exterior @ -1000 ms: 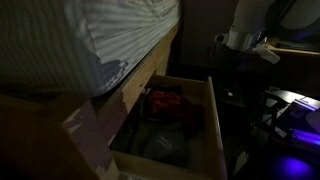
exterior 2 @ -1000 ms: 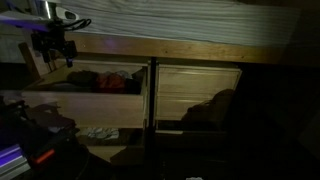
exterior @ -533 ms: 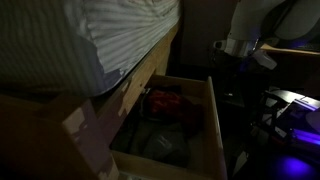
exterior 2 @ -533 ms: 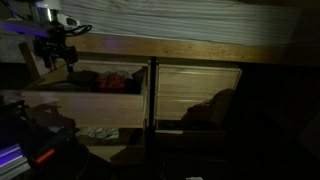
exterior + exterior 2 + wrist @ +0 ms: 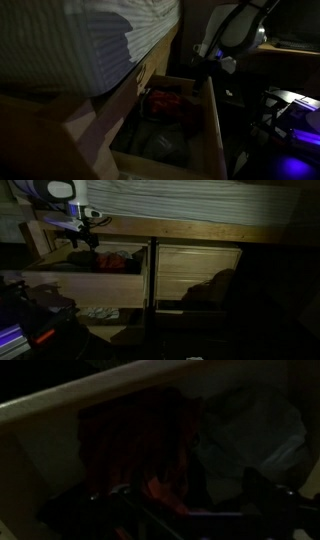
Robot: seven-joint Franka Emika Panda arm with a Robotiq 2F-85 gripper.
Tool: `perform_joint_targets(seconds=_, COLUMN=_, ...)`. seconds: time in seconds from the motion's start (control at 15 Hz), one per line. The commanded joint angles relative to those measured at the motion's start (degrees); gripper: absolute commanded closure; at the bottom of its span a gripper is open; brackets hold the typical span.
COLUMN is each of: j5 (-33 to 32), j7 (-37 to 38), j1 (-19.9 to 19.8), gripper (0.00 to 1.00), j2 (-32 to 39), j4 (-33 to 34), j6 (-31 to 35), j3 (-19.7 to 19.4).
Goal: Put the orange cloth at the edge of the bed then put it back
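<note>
The crumpled orange cloth [image 5: 165,102] lies inside the open wooden drawer [image 5: 215,122] under the bed with the striped mattress [image 5: 100,40], bunched towards the drawer's back end; it also shows over the drawer front in an exterior view [image 5: 118,262]. It is likely light, soft and limp, so it should sag and trail when lifted. A pinch on a raised fold near the middle of the heap [image 5: 135,445] looks the safest hold, since an edge grip could leave it dragging on the drawer wall. Beside it in the drawer lies a pale grey bundle of fabric [image 5: 165,147], close enough to be caught by mistake. The Robotiq gripper [image 5: 207,63] hangs above the drawer's back corner, apart from the cloth. Its jaws stand open.
</note>
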Motion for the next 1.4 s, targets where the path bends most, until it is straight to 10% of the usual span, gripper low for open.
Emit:
perform_joint_targets(seconds=0.0, j5=-5.0, j7=2.9, j1=-2.1, gripper=0.00, j2=11.8, j4=12.0, j6=2.1, j3=1.9)
perform_joint_targets(seconds=0.6, j5=-13.6, j7=8.9, j1=-0.2, gripper=0.00, j2=17.0, j4=17.7, j6=2.5, j3=0.1)
perform_joint_targets(seconds=1.07, j5=-18.8, j7=15.9, j1=7.0, gripper=0.00, j2=25.0, j4=18.3, j6=13.6, j3=-9.9)
perform_joint_targets(seconds=1.33, j5=-19.6, j7=14.9, j1=4.7, gripper=0.00, j2=24.4, j4=18.1, j6=12.4, j3=-7.7)
